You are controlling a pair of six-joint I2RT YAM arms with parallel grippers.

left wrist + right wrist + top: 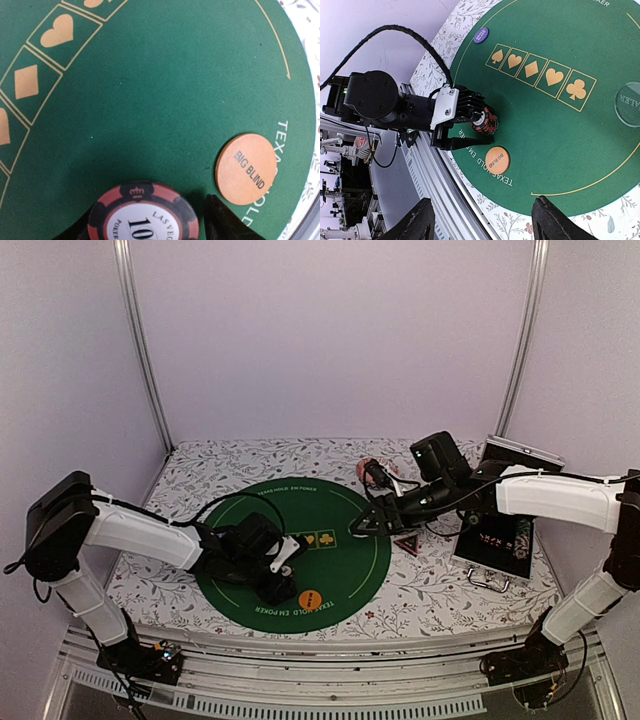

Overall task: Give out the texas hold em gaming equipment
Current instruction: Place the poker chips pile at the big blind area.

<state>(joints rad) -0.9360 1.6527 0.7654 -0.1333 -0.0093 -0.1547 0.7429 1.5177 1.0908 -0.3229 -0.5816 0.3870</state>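
Left wrist view: the chip stack [143, 212] is shown resting on the green mat [150, 100] between the parted jaws of the left gripper [472, 124], just beside the orange button [246, 168], apparently placed as that seat's stake. The right gripper [482, 207] is held open, empty.

Looking like robotics lab test cell. Round green felt poker mat [300, 540] lying on floral-patterned tablecloth [220, 465]. Plain pale lilac panel walls [330, 340] closing in behind and beside mat; bare silver metal posts [140, 340] standing at corners behind mat. Slotted aluminium rail [330, 695] running along table edge in front of mat, two white-and-black robot arms [140, 530] sitting bolted there. Black sleeved cable [405, 31] arching down to left gripper.
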